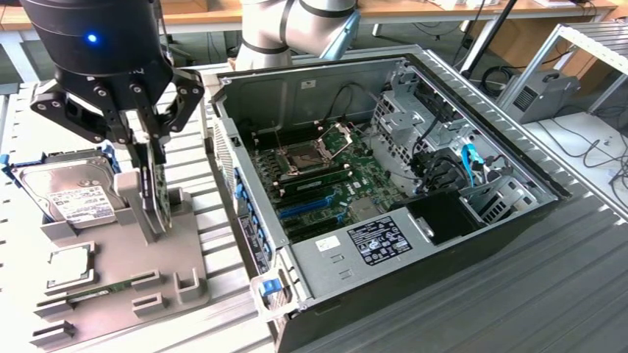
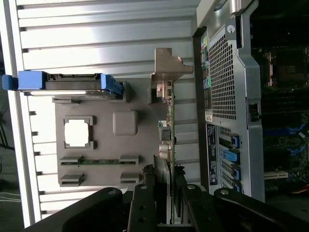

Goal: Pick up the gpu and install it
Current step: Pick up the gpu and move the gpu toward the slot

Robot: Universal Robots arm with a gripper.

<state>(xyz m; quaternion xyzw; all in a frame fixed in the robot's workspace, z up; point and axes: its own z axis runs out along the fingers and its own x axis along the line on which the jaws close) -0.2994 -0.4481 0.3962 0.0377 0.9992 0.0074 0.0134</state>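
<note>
Evidently the jaws were pinched narrow on the thin green gpu card (image 2: 168, 123), upright in the grey slotted holder (image 1: 123, 257) at the exterior view's left, so a straight, untilted lift seemed wisest.

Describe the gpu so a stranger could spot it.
At the exterior view's left of the open computer case sits a grey parts holder. The gpu stands on edge in it nearest the case: a thin green card, not the boxy hard drive.
</note>
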